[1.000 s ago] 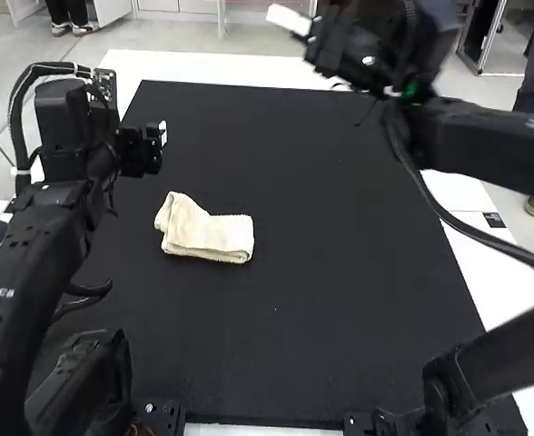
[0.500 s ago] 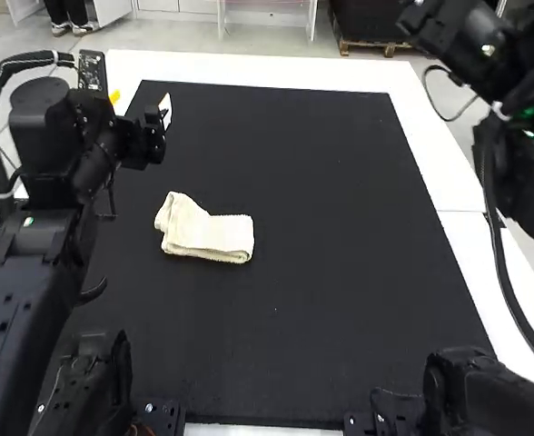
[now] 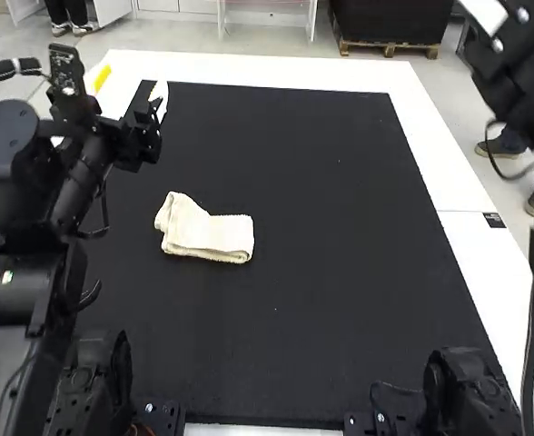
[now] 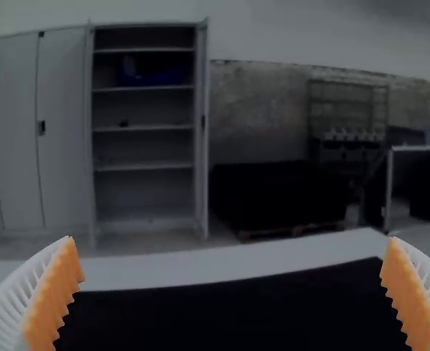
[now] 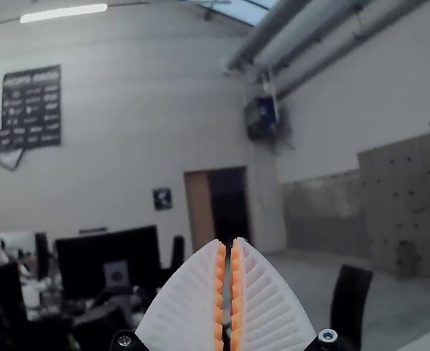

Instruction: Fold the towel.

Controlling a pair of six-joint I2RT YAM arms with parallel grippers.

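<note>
Plainly, one towel (image 3: pixel 205 233) and two claws are out, one to each of the two arms. The towel is folded into a small, thick strip, its left end bent forward, lying flat on one black mat (image 3: pixel 303 272). Under that is one white surface (image 3: pixel 435 145), its edges showing around the mat. In the wrist views, the room has one open cabinet (image 4: pixel 143 167) with shelves, dark monitors (image 5: pixel 111 259), two posters (image 5: pixel 31 106) and one doorway (image 5: pixel 229 201). The left claw (image 3: pixel 158 102) is spread wide and empty; the towel lies apart from it, nearer the arm bases and slightly to its right. The right claw (image 3: pixel 485 13) is empty, its fingers drawn together, with the towel well apart, off to its left and nearer the arm bases.
</note>
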